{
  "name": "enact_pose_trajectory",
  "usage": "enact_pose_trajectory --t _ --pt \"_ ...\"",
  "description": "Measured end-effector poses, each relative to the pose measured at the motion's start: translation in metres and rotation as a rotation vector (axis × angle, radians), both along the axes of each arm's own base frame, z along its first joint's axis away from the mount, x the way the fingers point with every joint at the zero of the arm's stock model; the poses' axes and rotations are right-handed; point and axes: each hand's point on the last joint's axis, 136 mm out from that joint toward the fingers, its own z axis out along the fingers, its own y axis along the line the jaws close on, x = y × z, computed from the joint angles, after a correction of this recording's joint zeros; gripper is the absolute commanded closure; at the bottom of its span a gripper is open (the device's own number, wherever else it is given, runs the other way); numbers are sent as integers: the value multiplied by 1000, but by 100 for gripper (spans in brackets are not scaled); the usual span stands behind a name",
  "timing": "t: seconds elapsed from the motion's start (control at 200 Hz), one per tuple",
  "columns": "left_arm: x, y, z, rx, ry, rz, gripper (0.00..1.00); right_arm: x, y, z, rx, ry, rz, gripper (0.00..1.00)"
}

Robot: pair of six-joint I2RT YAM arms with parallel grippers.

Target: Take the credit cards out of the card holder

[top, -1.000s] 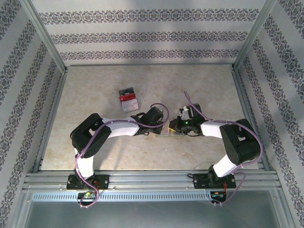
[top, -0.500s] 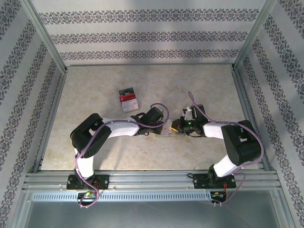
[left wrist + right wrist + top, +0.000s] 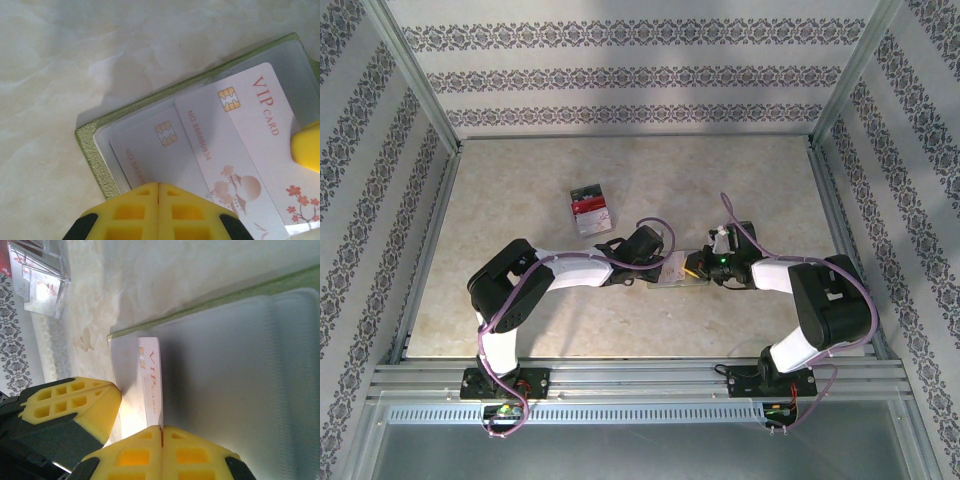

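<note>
The left pincer (image 3: 159, 194) was clenched with nothing between its tips, set down on the open card holder (image 3: 92, 150) over a chip card (image 3: 145, 150) inside a clear sleeve (image 3: 107, 137). The right pincer (image 3: 161, 436) was clenched on the edge of a pinkish VIP card (image 3: 151, 382) lying partly out of the holder. The holder lay on the desk (image 3: 520, 180) near its middle, about midway between the side edges. A stack of credit cards (image 3: 590, 209), red in the middle, lay well apart, farther back towards the left edge.

Top camera overhead — wrist cameras close, sharing card holder (image 3: 92, 150).
</note>
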Motion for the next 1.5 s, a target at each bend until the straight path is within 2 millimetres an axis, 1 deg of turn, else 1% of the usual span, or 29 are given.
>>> enact_pose_trajectory --t 0.32,0.515,0.64,0.715,0.809,0.919,1.064,1.224,1.294,1.394,1.454,1.499 --pt "-1 5 0 -1 -6 7 100 0 -17 4 -21 -32 -18 100" --pt "0 7 1 4 -9 6 97 -1 -28 11 -64 -66 -24 100" --pt "-2 9 1 16 -6 -6 90 -3 -35 18 -101 -88 -22 100" --pt "-4 13 0 34 2 -11 84 -2 -38 26 -123 -112 -24 100" --pt "-6 15 5 42 4 -24 76 0 -40 37 -146 -149 -13 100" --pt "-4 13 22 29 -17 -37 68 2 -42 52 -166 -195 -1 100" --pt "3 7 58 -12 -74 -69 59 3 -41 70 -175 -257 20 100" --pt "13 3 97 -80 -116 -143 45 -1 -38 89 -169 -328 58 100" --pt "17 3 110 -118 -124 -200 38 -3 -36 98 -164 -362 80 100" --pt "16 0 128 -153 -133 -322 30 -7 -31 112 -147 -414 118 100" --pt "12 -4 139 -162 -146 -410 28 -10 -25 121 -130 -445 151 100" --pt "8 -10 149 -173 -163 -476 23 -12 -20 125 -117 -462 176 100"
